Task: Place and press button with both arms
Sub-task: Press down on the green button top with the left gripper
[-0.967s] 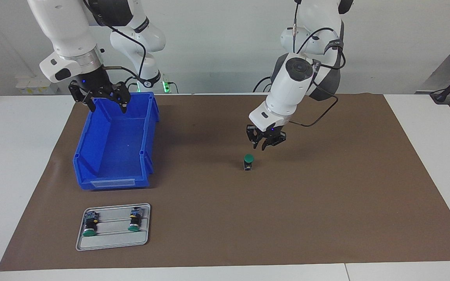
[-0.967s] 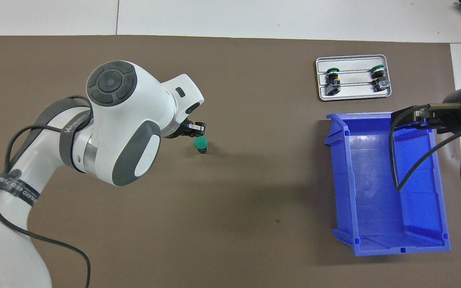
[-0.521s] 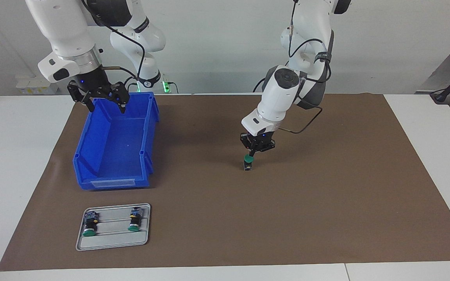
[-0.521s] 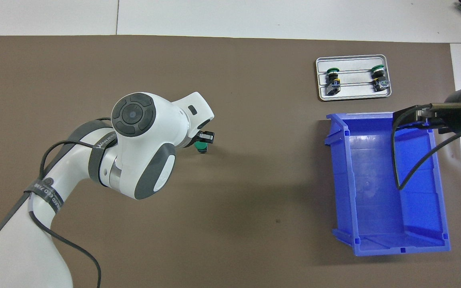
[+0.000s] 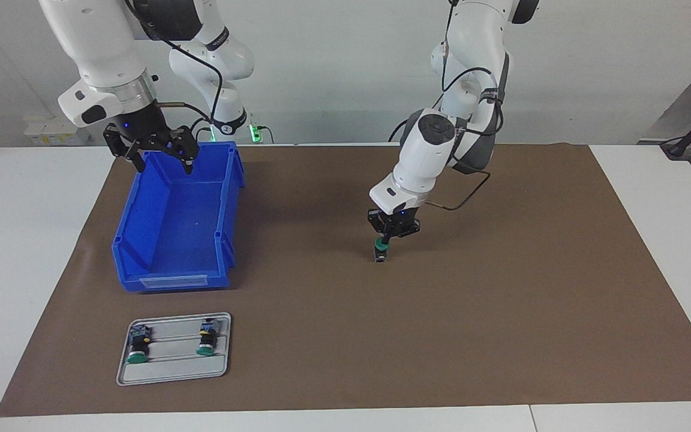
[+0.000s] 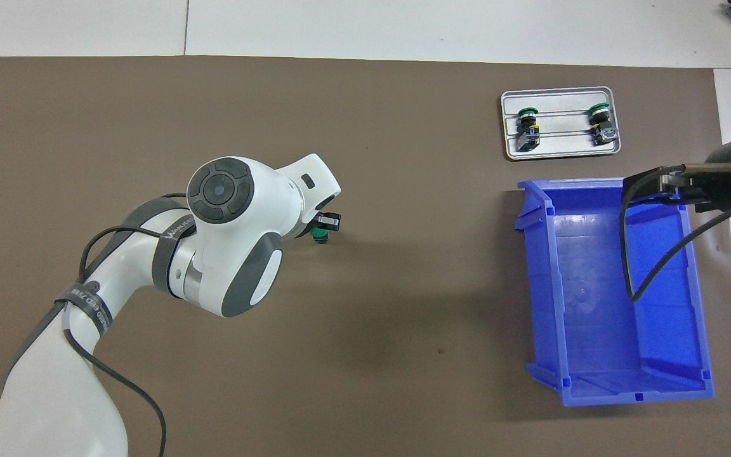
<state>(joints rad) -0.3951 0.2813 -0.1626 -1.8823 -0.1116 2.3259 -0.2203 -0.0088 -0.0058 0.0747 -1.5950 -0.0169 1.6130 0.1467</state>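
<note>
Brown mat [image 5: 501, 312] over a white table [image 5: 21, 252]. Facing view: button [image 5: 381, 249] standing upright mid-mat, green cap up, apparently so it can be pushed from above; left gripper [image 5: 386, 237] directly on the cap, fingertips clenched together and holding nothing, seemingly used as a blunt tip to press; whether the cap is fully depressed cannot be told; right gripper [image 5: 162, 161] waiting over the end of the blue bin [image 5: 171, 240] nearer the robots, jaws released wide, nothing in them; bin empty, toward the right arm's end; grey tray [image 5: 173, 375] farther from the robots than the bin, two spare buttons lying on their sides in its grooves.

Overhead view: left arm reaching in from the bottom left, its wrist covering most of the left gripper [image 6: 322, 227]; button [image 6: 321, 236] showing only a sliver of green just beside the black fingers; right gripper [image 6: 673, 184] over the bin [image 6: 695, 317] wall; tray [image 6: 560, 151] just beyond the bin's upper edge, well apart from the button; likely stage: the press itself.
</note>
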